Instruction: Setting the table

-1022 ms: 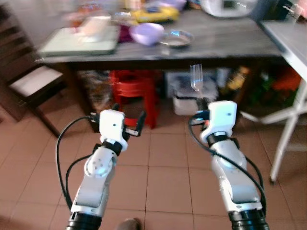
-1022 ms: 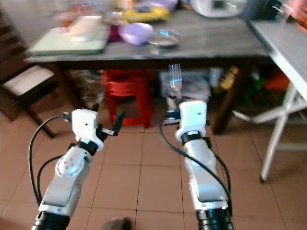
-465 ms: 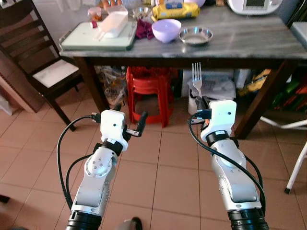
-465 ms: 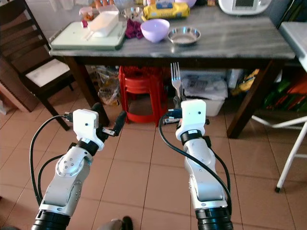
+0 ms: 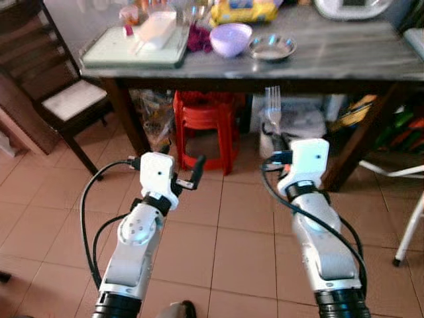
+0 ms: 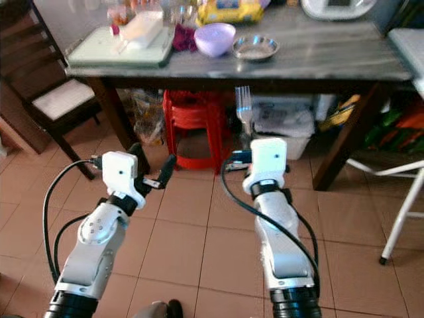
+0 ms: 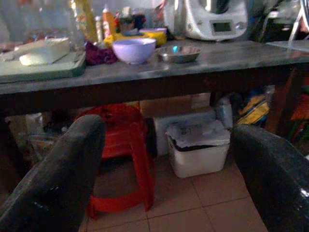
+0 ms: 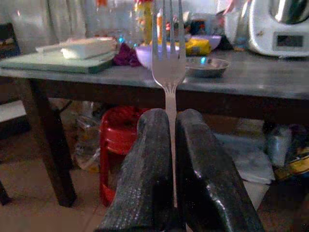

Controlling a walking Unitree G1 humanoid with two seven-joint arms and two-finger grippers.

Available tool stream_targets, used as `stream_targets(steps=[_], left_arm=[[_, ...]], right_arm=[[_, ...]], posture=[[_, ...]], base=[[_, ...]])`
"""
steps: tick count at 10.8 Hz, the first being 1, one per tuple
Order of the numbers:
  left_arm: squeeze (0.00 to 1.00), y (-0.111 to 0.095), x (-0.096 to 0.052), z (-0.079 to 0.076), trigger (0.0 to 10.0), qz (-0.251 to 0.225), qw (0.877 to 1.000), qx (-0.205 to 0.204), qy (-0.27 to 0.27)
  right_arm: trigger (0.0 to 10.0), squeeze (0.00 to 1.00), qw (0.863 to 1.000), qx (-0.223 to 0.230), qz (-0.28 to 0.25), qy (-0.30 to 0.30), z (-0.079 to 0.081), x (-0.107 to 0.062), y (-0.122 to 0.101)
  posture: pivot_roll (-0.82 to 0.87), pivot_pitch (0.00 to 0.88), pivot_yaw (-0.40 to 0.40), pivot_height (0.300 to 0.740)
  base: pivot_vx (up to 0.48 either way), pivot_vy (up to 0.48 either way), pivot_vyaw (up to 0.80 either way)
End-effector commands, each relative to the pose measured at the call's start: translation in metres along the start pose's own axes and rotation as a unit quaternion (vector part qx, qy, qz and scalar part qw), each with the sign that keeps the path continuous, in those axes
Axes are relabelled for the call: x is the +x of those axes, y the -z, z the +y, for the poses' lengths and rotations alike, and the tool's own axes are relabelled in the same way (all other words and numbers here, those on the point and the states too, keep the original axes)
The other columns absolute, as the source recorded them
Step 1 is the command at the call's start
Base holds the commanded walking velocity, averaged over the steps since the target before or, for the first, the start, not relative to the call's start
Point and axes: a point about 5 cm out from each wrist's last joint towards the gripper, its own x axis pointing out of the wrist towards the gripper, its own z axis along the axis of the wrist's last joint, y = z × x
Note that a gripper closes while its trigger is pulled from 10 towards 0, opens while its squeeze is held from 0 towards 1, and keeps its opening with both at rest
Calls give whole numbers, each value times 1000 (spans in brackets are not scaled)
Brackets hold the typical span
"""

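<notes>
the right gripper (image 8: 171,159) is clamped on a fork (image 8: 167,58), tines up, short of the table (image 5: 344,63). the left gripper (image 6: 151,165) hangs with fingers apart, holding nothing. a purple bowl (image 5: 230,38) and a metal dish (image 5: 272,47) sit on top; the fork is not yet laid, so most of the setting seems left.
</notes>
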Motion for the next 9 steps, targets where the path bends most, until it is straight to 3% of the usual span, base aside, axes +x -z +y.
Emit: stream_targets(steps=[1, 5, 7, 9], left_arm=[[0, -1, -1, -1, 10000, 1, 1000, -1, 6], [0, -1, -2, -3, 10000, -1, 1000, -8, 23], [0, -2, -2, -5, 10000, -2, 1000, -11, 29], [0, -2, -3, -6, 10000, -4, 999, -13, 33]], right_arm=[[10000, 0, 1000, 6, -10, 1, 2, 0, -5], [10000, 0, 1000, 6, -9, 2, 2, -1, -5], [10000, 0, 1000, 3, -10, 1, 2, -1, -4], [10000, 0, 1000, 0, -10, 0, 2, -1, -5]], posture=[[-7, 88, 63, 740], [-8, 92, 67, 740], [-8, 95, 66, 740], [-9, 93, 65, 740]], base=[[0, 0, -775], [0, 0, -683], [0, 0, 0], [281, 0, 0]])
